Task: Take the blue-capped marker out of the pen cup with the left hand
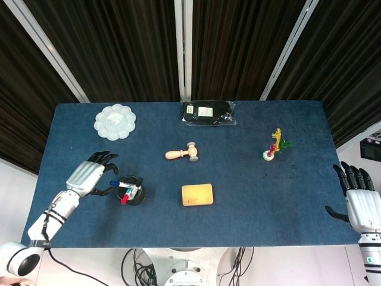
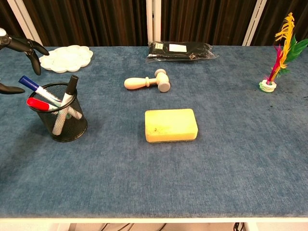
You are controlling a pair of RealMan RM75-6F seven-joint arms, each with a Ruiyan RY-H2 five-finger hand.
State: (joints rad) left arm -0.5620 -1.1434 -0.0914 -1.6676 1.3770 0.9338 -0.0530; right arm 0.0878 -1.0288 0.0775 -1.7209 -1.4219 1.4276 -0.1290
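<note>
Sitting in the mesh cup [image 2: 60,119] near the table's [image 2: 192,168] front-left, the blue marker [image 2: 34,87] leans left. Left robot hand [image 1: 89,177] hovers just beside it, fingers spread wide, empty. Right robot hand [image 1: 362,202] is spread too, off the edge.

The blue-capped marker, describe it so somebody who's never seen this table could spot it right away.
Start at the blue table and find the black mesh pen cup near its front left, beside the open left hand. Several pens stand in it; the blue-capped marker has a white body and leans out over the rim toward that hand. Its neighbours have red and black caps, so the blue cap marks it.
</note>
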